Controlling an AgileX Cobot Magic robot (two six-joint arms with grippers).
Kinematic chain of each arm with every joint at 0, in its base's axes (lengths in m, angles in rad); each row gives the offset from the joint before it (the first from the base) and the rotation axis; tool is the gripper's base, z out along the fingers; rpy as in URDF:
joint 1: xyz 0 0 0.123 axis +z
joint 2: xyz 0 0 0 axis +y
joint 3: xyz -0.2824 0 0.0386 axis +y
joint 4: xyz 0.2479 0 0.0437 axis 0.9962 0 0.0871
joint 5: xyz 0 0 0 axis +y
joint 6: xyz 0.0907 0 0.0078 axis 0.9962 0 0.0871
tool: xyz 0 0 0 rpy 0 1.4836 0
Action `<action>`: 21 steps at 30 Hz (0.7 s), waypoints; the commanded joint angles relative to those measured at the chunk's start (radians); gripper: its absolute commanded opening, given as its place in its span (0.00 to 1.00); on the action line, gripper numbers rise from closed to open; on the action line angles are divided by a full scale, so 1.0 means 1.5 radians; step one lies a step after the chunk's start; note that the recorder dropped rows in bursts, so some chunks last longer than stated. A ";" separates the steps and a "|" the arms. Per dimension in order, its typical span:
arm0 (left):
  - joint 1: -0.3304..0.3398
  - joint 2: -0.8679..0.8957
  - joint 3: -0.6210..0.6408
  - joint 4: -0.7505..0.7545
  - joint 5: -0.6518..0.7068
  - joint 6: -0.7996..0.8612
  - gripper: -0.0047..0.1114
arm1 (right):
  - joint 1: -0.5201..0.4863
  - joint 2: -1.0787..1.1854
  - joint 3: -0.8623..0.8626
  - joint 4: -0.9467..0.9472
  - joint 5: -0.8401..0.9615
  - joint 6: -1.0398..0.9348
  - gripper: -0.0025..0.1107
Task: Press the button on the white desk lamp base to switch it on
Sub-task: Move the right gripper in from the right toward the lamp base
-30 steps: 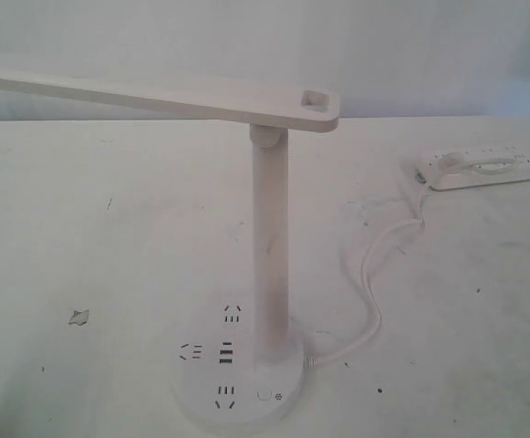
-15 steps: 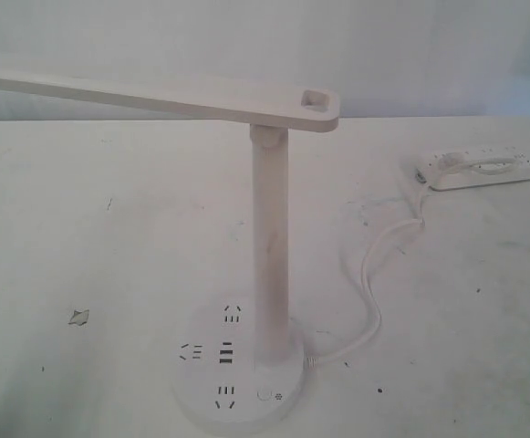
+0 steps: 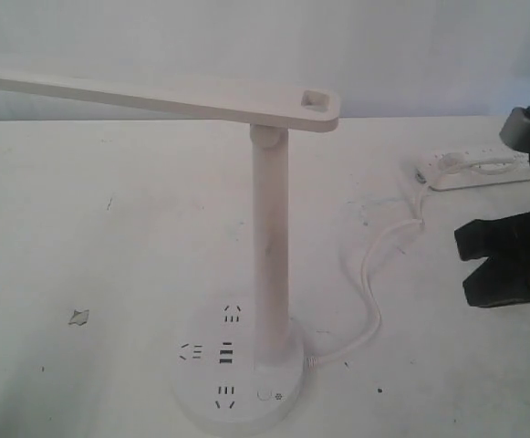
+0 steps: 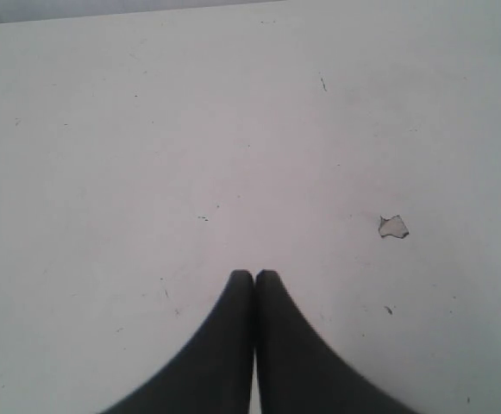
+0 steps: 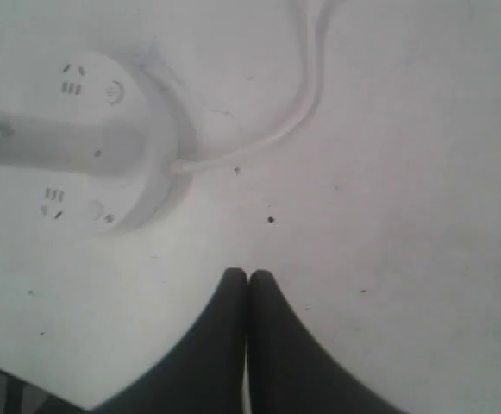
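The white desk lamp (image 3: 269,246) stands at the front of the table, its long flat arm reaching left. On its round base (image 3: 201,401) the tiny ringed button (image 3: 265,395) sits beside a sun mark, right of the front socket slots. My right gripper (image 3: 463,263) hangs shut and holding nothing at the right edge, well right of the base and higher than it. In the right wrist view the gripper (image 5: 248,274) points at bare table, with the base (image 5: 151,185) and button (image 5: 95,210) off to one side. The left gripper (image 4: 254,274) is shut over bare table and does not show in the exterior view.
A white cable (image 3: 374,292) snakes from the base toward a long white power strip (image 3: 479,169) at the back right, partly covered by my right arm. A small chipped spot (image 3: 79,317) marks the table at the left. The cable (image 5: 306,95) also crosses the right wrist view.
My right gripper has come into the exterior view from the right edge and moved left toward the lamp. The lamp, cable and power strip have not moved.
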 commanded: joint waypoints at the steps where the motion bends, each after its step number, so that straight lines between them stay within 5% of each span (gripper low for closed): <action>1: -0.005 -0.002 0.001 0.000 -0.003 0.002 0.04 | 0.094 -0.001 -0.006 0.055 0.014 -0.009 0.02; 8: -0.005 -0.002 0.001 0.000 -0.003 0.002 0.04 | 0.296 0.008 -0.005 0.015 -0.090 0.140 0.02; 21: -0.005 -0.002 0.001 0.000 -0.003 0.002 0.04 | 0.354 0.129 -0.005 0.083 -0.153 0.197 0.02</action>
